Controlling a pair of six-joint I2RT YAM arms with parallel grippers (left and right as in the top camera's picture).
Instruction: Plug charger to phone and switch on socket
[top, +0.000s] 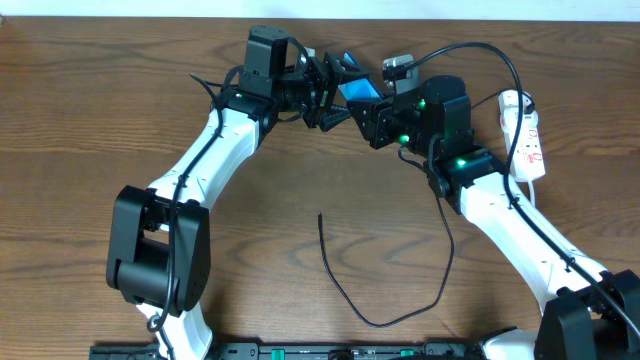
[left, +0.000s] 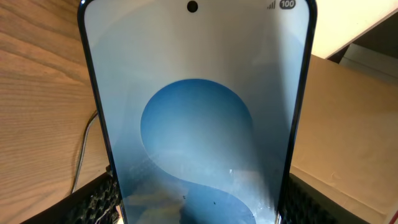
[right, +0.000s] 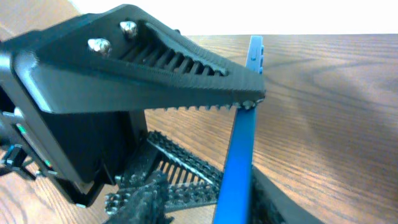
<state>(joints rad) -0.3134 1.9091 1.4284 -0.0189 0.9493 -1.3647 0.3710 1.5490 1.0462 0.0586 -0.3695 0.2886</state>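
The phone (top: 358, 92), blue screen lit, is held up off the table at the top centre. My left gripper (top: 330, 95) is shut on its two long edges. In the left wrist view the phone (left: 199, 112) fills the frame between the fingers (left: 199, 205). My right gripper (top: 378, 118) meets it from the right. In the right wrist view the phone (right: 239, 155) stands edge-on between my right fingers (right: 211, 199), against the right one, with a gap to the left one. The charger cable (top: 390, 322) lies looped on the table, its plug tip (top: 320, 216) free. The socket (top: 527, 130) lies at the far right.
The wooden table (top: 100, 120) runs to a pale wall at the back. My left gripper's black finger (right: 155, 68) crosses the top of the right wrist view. A thicker black cable (top: 500, 55) arcs from the right wrist camera back along the right arm.
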